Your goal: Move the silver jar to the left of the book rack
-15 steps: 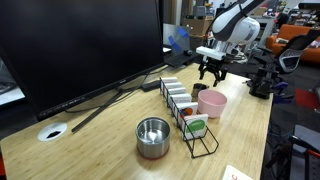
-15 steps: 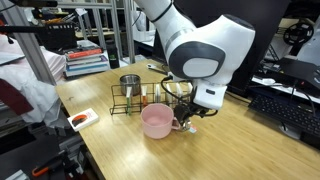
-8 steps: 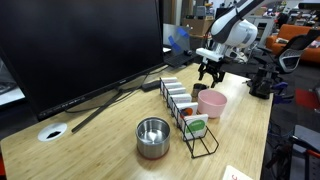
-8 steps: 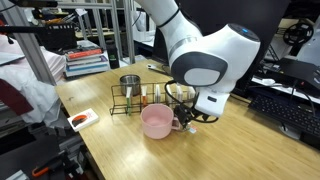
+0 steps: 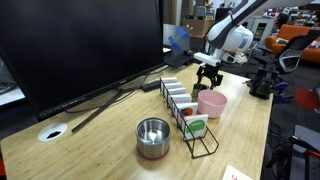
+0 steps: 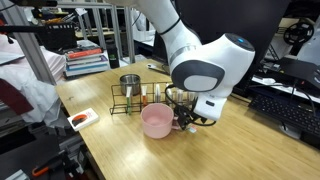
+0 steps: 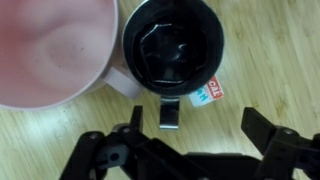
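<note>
The silver jar [image 5: 153,137] is a round, open metal pot standing on the wooden table at one end of the black wire book rack [image 5: 192,118]. In an exterior view the jar [image 6: 130,84] stands behind the rack [image 6: 140,100]. My gripper [image 5: 209,80] hangs at the rack's opposite end, far from the jar, low over a black mug and a pink cup. It also shows in an exterior view [image 6: 193,120]. In the wrist view the gripper [image 7: 200,125] is open and empty, its fingers just short of the mug's handle. The jar is out of the wrist view.
A pink cup [image 5: 211,103] [image 7: 50,50] and a black mug [image 7: 172,50] stand side by side under the gripper. A large monitor [image 5: 80,45] lines the table's back. A white disc [image 5: 52,131] lies near the jar. A keyboard [image 6: 285,105] lies on a neighbouring desk.
The gripper has moved down slightly toward the black mug and pink cup. The silver jar and rack have not moved.
</note>
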Robot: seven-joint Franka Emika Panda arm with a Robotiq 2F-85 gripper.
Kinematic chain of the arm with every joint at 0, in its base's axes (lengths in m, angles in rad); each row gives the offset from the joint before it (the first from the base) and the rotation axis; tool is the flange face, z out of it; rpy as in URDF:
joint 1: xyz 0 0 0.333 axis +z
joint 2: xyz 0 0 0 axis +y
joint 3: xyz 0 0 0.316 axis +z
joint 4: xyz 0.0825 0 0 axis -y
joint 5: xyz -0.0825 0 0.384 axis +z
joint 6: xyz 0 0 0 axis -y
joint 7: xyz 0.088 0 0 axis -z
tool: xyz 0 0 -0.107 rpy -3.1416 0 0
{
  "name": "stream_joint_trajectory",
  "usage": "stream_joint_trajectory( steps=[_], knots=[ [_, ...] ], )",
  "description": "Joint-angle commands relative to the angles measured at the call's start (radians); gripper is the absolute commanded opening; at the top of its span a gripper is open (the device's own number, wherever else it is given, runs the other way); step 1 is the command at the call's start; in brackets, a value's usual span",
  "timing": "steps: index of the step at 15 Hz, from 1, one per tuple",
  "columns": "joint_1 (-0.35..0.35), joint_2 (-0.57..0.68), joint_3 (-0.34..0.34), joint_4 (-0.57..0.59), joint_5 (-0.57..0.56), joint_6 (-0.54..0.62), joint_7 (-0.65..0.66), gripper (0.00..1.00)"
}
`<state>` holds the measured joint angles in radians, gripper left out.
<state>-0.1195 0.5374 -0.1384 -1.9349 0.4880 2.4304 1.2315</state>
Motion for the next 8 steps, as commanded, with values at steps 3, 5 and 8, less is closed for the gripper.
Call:
stream_joint_trajectory(
  steps=[3, 5, 8],
  knots=[
    [-0.017, 0.027, 0.016, 0.028, 0.024, 0.033, 0.001, 0.69],
    [-0.018, 0.033, 0.017, 0.033, 0.023, 0.036, 0.001, 0.55],
    [-0.017, 0.036, 0.015, 0.035, 0.02, 0.032, 0.005, 0.33]
  ],
)
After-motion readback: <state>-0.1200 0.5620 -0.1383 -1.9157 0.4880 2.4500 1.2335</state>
